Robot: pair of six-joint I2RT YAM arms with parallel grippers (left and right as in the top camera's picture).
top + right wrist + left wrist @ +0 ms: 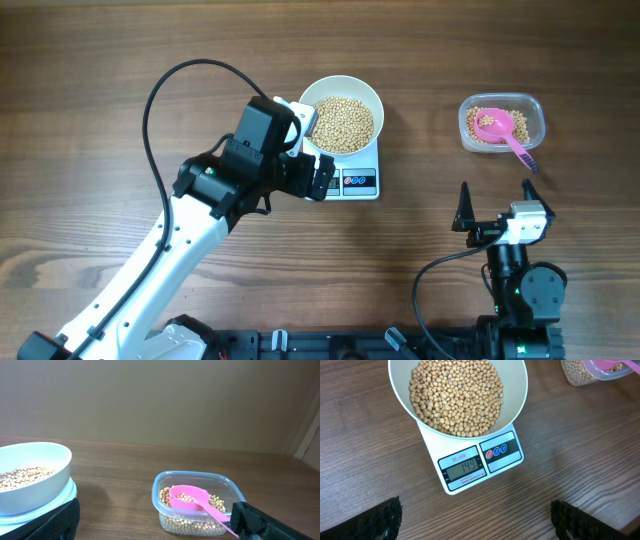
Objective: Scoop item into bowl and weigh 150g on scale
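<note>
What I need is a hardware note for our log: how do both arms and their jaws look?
The left arm has white links, black joints and a looping black cable. The right arm is mostly black with a white wrist block and a shorter black cable. Both pairs of jaws are black with a rough, ridged texture.

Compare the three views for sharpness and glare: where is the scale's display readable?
Left wrist: the scale display is sharp, glare-free, reading 149; the end effector's fingers are dark and soft. Overhead: even light, display too small to read. Right wrist: display out of view, the bowl cropped at the left edge.
</note>
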